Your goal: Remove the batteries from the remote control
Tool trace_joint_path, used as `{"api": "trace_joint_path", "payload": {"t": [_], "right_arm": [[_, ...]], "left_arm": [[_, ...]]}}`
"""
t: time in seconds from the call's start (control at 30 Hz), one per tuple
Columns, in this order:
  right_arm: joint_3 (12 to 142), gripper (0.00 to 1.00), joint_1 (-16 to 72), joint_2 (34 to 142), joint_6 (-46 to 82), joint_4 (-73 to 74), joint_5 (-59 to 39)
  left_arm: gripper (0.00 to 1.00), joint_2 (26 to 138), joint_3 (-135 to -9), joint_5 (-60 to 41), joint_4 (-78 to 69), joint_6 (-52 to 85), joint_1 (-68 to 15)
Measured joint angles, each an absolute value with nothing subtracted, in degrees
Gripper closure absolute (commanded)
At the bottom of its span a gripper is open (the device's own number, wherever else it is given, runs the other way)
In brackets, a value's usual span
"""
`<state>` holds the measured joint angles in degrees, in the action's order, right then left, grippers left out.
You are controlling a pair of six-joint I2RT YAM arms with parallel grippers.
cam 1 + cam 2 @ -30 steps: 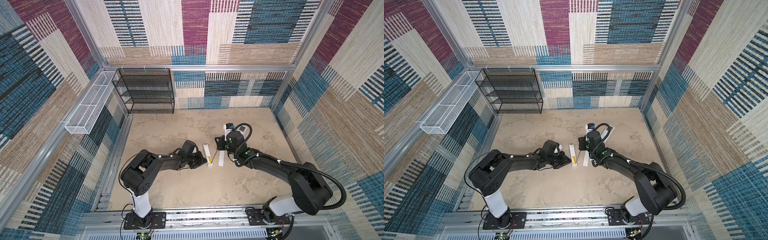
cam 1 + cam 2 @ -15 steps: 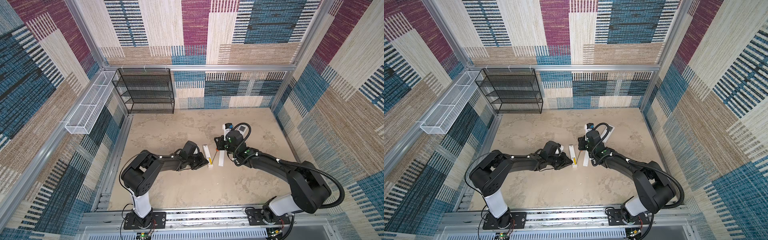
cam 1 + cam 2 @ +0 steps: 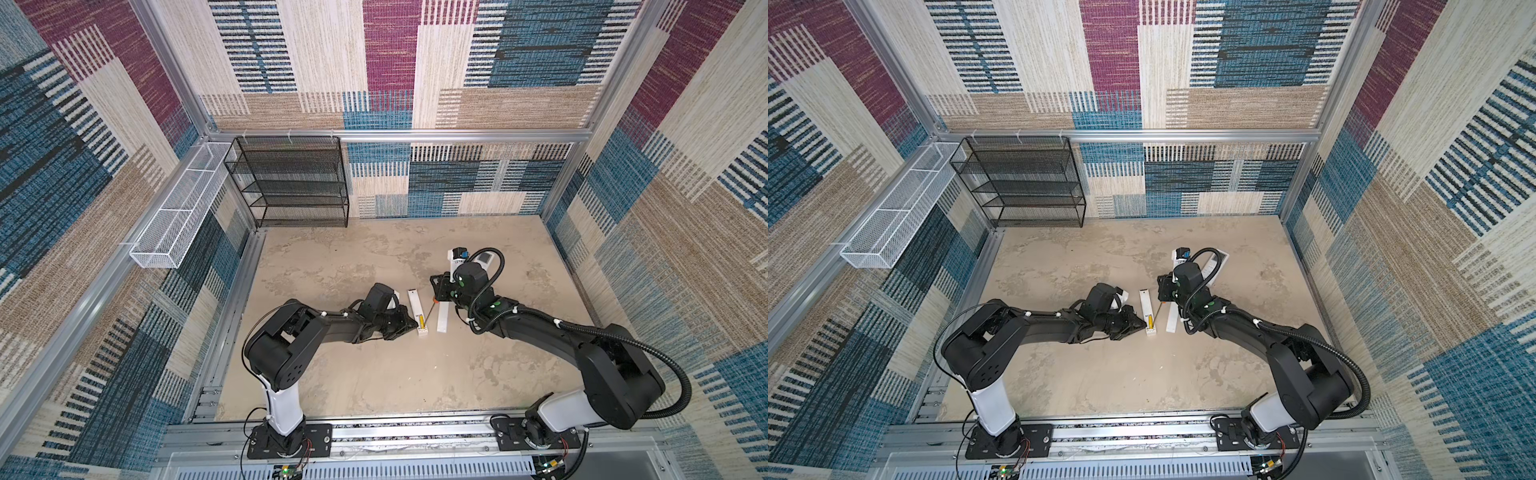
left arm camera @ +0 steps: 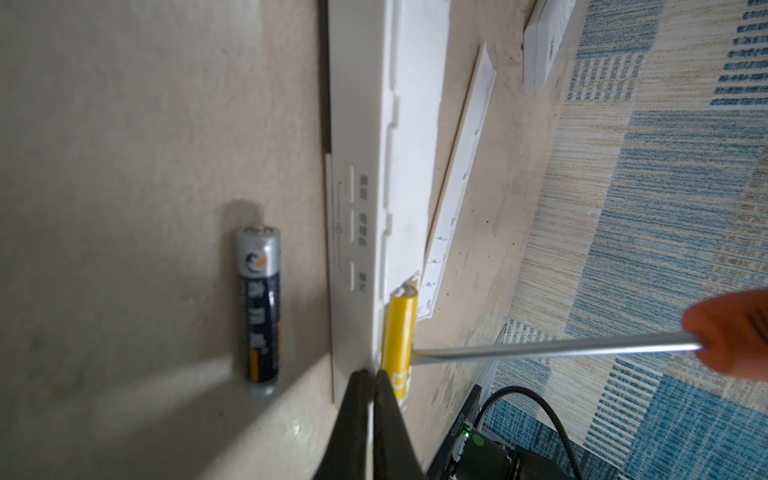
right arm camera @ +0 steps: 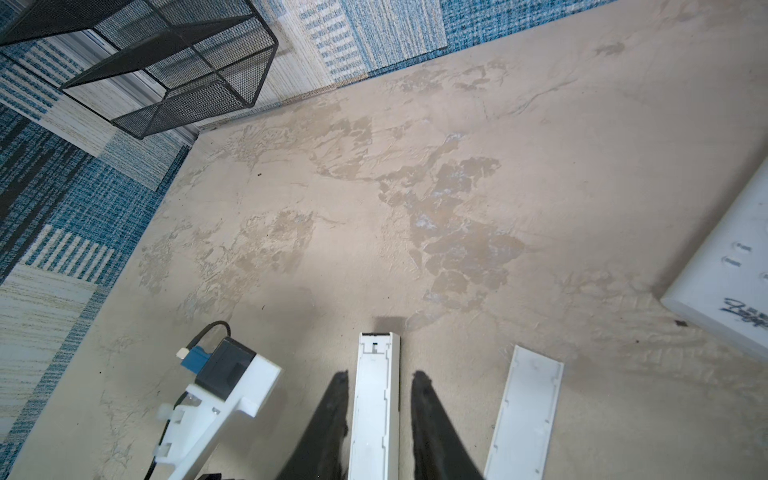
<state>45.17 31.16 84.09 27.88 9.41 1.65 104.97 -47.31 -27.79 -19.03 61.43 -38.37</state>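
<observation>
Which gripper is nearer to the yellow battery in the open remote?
Left. The left gripper, shut, sits beside one end of the yellow battery; the right gripper is farther off, at the handle of the screwdriver.

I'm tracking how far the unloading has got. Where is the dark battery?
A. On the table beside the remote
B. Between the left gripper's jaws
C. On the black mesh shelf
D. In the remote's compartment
A: the dark battery lies on the table beside the remote control, while the yellow battery sits in its compartment.
</observation>
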Motion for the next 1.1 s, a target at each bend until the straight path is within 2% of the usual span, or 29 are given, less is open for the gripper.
{"api": "trace_joint_path", "payload": {"t": [0.3, 1.1], "right_arm": [[44.8, 1.00, 30.7, 83.5, 29.1, 9.1, 1.7], [45.3, 1.00, 30.7, 82.8, 30.9, 8.2, 1.1]], "left_arm": [[1.00, 104.6, -47.4, -27.6, -18.7, 61.3, -38.4], [1.00, 104.6, -48.4, -27.2, -17.5, 61.2, -38.4]]}}
